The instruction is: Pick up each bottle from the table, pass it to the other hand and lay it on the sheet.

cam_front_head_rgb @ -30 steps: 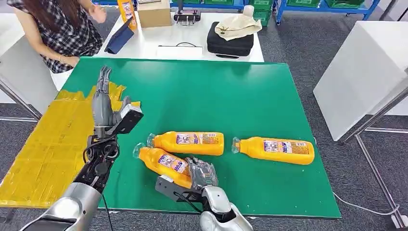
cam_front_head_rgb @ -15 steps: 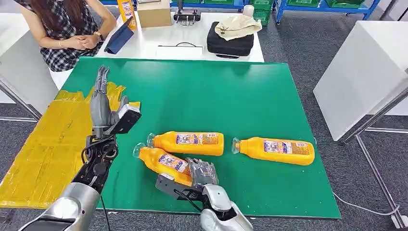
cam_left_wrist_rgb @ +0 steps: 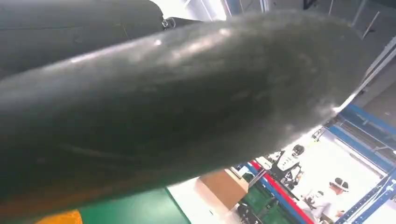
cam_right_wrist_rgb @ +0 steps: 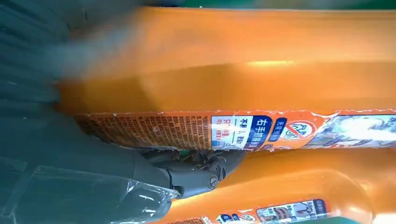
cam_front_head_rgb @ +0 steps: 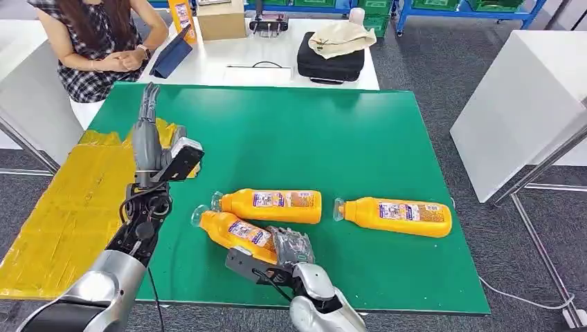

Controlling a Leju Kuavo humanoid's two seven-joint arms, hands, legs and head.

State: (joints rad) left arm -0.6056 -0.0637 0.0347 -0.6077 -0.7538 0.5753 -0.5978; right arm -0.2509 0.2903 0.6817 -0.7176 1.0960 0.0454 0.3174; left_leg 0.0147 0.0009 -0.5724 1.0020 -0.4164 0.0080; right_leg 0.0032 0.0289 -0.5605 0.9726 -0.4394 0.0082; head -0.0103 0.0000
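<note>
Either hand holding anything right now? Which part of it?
The right hand has its fingers wrapped around the base end of the nearest bottle, which lies on the table. The left hand holds nothing.

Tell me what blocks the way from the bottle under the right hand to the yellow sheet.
Nothing visible does. The right hand grips the nearest bottle; bare green table lies between it and the yellow sheet, where the raised left hand waits.

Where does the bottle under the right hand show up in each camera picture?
Head view: the nearest bottle lies tilted at the green table's near edge, its base under the right hand.
Left wrist view: not in it; a dark blurred surface of the left hand up close.
Right wrist view: the bottle spans the picture, its label across the middle.
Shared landmark: the second bottle, lying just beyond it in both.
</note>
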